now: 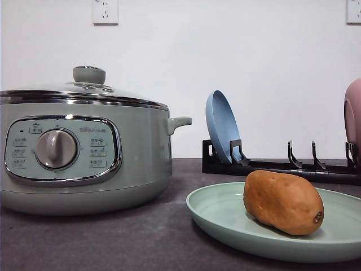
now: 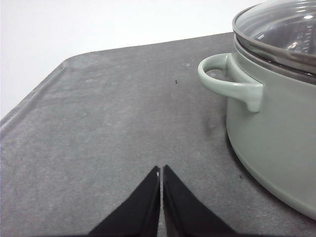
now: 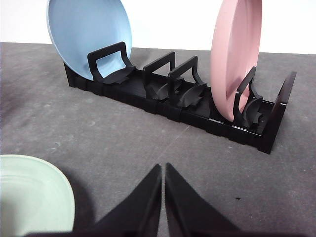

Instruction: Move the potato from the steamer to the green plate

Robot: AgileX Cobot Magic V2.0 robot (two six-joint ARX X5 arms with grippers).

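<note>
In the front view, the oval orange-brown potato (image 1: 284, 202) lies on its side on the wide pale mint green plate (image 1: 220, 217), with the small dark spot at the end that points to the robot's right. The large round sage-green steamer (image 1: 84, 152) stands on the dark grey table (image 1: 113, 237), to the left of the plate and apart from it. Its glass lid with a knob (image 1: 89, 75) is on. Behind the plate a black dish rack (image 1: 282, 164) holds a blue plate (image 1: 223, 127) upright, and a pink plate (image 1: 353, 116) stands at the right end.

In my left wrist view, my left gripper (image 2: 161, 170) is closed, the two black tips almost touching, and it holds nothing. The steamer (image 2: 276, 143) is ahead of my fingers and to one side, its side handle (image 2: 229, 81) turned toward the bare table (image 2: 113, 123).

In my right wrist view, my right gripper (image 3: 163, 169) is also closed and empty. The rim of the green plate (image 3: 34, 197) is just beside my fingers. The rack (image 3: 173, 101) stands ahead of them with the blue plate (image 3: 89, 37) and the pink plate (image 3: 234, 54) on edge.
</note>
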